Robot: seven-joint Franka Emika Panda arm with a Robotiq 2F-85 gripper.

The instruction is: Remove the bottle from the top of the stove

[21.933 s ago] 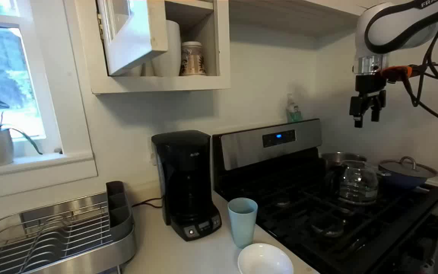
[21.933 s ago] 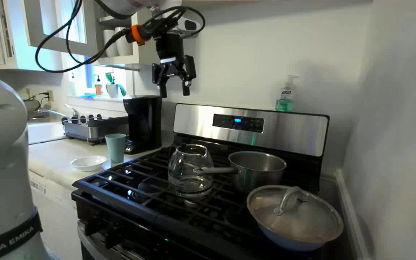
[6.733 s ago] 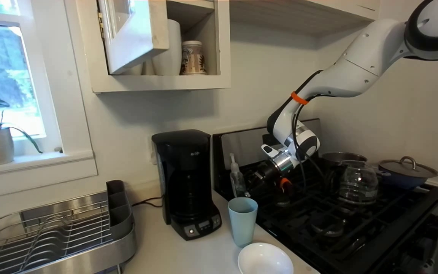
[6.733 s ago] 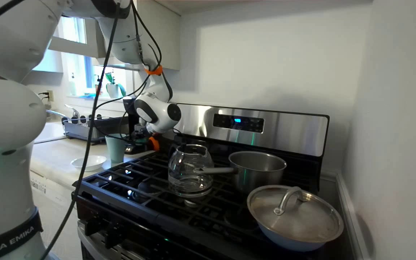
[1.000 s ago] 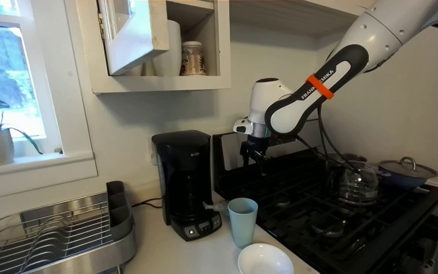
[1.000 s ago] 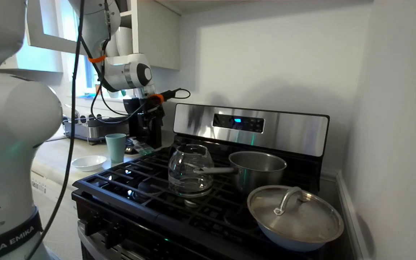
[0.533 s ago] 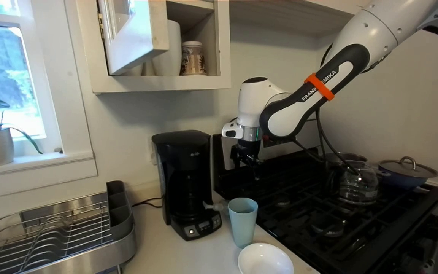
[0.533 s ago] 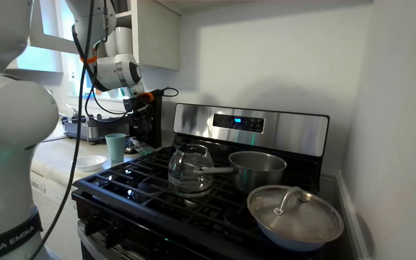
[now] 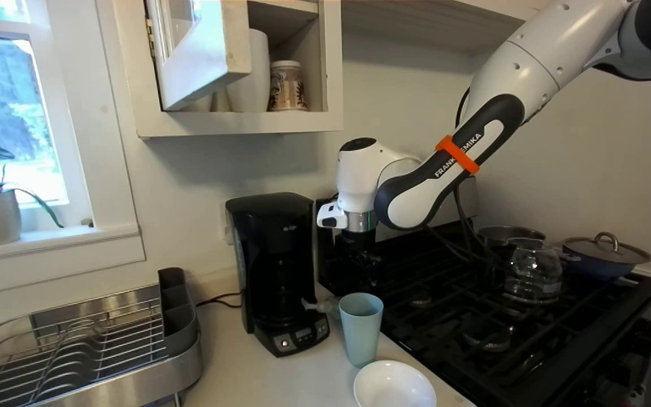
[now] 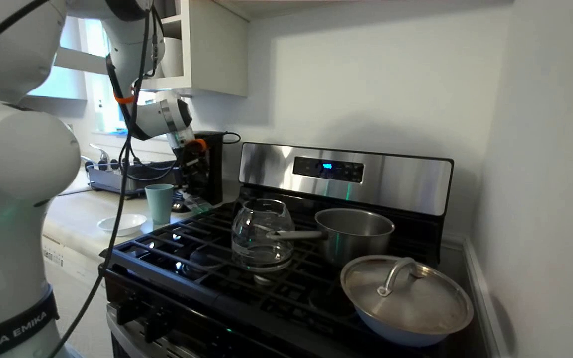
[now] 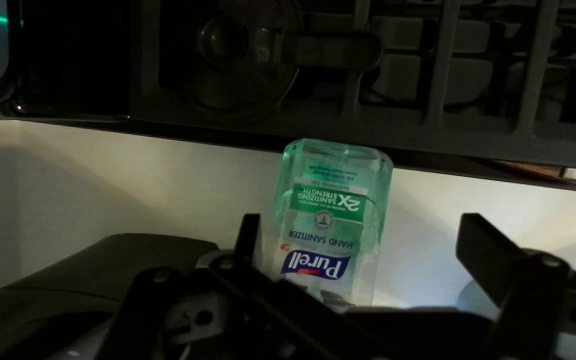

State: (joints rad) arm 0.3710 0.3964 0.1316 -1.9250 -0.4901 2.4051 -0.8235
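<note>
1. Coffee maker (image 9: 274, 254): leftmost of the relevant things, unshifted, kept as a landmark only.
2. Bottle (image 11: 328, 220): laid tipped over on the counter (image 9: 280, 384), between coffee maker and stove (image 10: 207, 293), pump (image 9: 319, 307) turned toward the coffee maker. Moved off the stove's back panel (image 10: 401, 181) since the earliest views; not moved in the last second. Whether its base is touched by the stove's edge cannot be told. Removal is judged as done in substance.
3. Light blue cup (image 9: 361, 333): upright, unmoved, just beside the bottle, most of which is hidden behind it in an exterior view. Judged easily knocked if the approach drifts.
4. Gripper (image 11: 360, 225): lowered a little over the last half second, toward the bottle. Fingers (image 11: 248, 237) are spread apart, nothing held. In the wrist view the bottle is framed between them, nearer the finger at that view's left; touch cannot be confirmed. The lowering is read as a likely second grasp, perhaps for standing the bottle up; further descent and closing would be called for.
5. Stove: unchanged; glass kettle (image 10: 261, 238) seen on top, well apart from the gripper in both exterior views. Nothing more up here is judged to be needed for the task; only the bottle's final resting pose is left in question.
</note>
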